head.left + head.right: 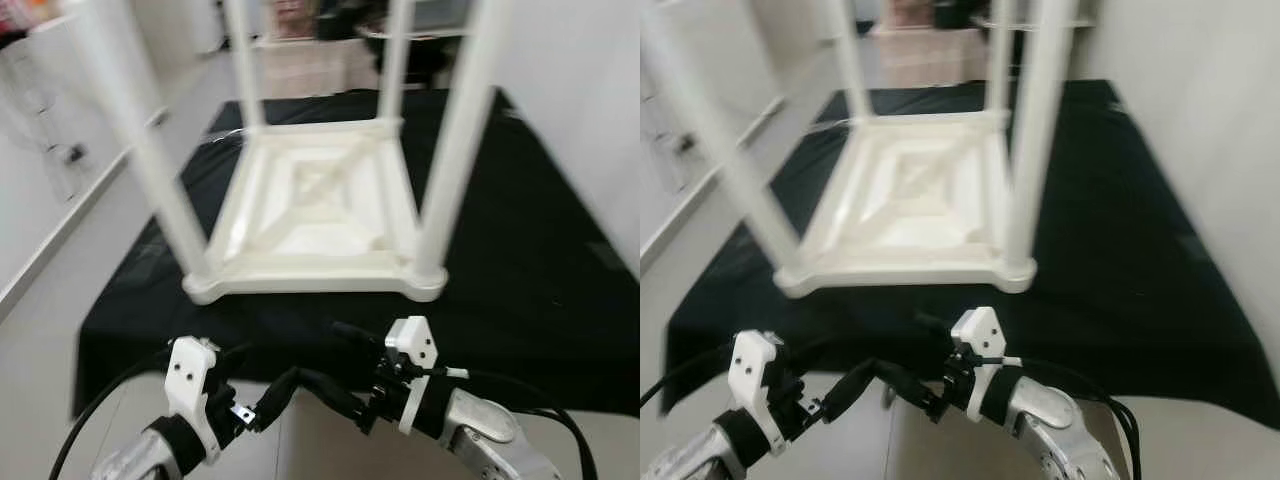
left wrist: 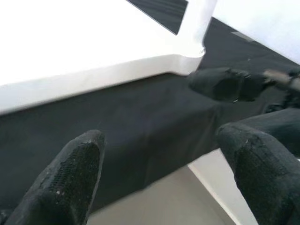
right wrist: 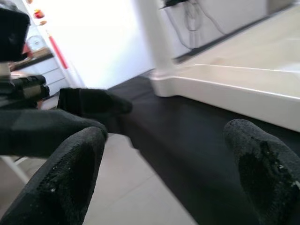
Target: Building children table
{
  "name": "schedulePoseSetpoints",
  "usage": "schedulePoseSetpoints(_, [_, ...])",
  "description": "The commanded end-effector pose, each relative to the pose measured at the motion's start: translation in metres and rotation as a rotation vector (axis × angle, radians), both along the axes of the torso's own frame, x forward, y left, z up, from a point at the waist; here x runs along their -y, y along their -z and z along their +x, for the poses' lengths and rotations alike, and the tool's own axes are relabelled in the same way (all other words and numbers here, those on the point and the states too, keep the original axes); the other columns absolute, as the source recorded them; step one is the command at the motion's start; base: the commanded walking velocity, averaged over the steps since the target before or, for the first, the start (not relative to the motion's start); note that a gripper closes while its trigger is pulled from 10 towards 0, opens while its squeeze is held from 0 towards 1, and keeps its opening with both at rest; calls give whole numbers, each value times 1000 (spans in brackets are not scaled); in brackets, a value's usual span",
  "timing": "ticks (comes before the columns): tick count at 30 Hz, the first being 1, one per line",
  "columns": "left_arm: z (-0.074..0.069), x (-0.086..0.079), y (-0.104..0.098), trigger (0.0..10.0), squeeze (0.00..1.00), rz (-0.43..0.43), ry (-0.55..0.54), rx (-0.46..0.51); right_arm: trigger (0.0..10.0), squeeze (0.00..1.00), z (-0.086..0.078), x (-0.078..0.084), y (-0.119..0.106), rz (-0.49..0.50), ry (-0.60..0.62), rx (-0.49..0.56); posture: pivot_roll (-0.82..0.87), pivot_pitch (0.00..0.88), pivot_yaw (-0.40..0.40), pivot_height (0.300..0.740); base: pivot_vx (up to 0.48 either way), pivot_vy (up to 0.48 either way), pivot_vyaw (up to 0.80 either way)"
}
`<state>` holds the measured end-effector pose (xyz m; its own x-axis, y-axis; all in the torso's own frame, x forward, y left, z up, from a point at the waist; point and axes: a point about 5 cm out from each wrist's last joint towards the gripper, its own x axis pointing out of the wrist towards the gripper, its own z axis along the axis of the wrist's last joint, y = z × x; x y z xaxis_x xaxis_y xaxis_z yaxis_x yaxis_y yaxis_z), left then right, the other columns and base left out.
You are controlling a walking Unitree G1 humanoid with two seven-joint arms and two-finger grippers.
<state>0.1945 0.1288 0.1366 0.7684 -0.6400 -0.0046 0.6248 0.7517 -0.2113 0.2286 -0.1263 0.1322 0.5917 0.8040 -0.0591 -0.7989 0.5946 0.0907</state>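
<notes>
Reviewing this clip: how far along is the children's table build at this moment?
Done: all four legs stand up from the white table, which lies upside down on the black cloth. In hand: nothing; the left end effector and right end effector hover open near the cloth's front edge, short of the table. Left, judging by its position: turning it upright. Whether the legs are fully seated cannot be told.

I'm in a home, looks like: pale tiled floor point(image 1: 60, 330), white walls with a skirting board point(image 1: 60, 235), a black cloth point(image 1: 520, 250) draped over a raised surface, and white drawers point(image 3: 49, 75) off to one side with small bright things on top.
</notes>
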Motion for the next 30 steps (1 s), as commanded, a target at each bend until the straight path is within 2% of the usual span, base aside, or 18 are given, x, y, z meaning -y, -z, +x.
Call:
schedulePoseSetpoints(1, [-2,-3,2,10000,0,10,-3,-18,10000,0,2,-4,-1,11,5,-3,-77,122,82,740,281,0,0])
schedulePoseSetpoints(14, [0,-2,3,10000,0,24,25,-15,10000,0,0,-5,-1,17,-7,-3,-73,106,84,740,273,0,38])
schedulePoseSetpoints(24, [4,-5,2,10000,0,115,-36,22,10000,0,-4,-5,-1,18,-68,-4,-68,97,86,740,0,0,0])
schedulePoseSetpoints(30, [1,-11,6,10000,0,154,-107,11,10000,0,-9,5,-2,-2,-114,-8,-65,98,89,740,0,0,0])
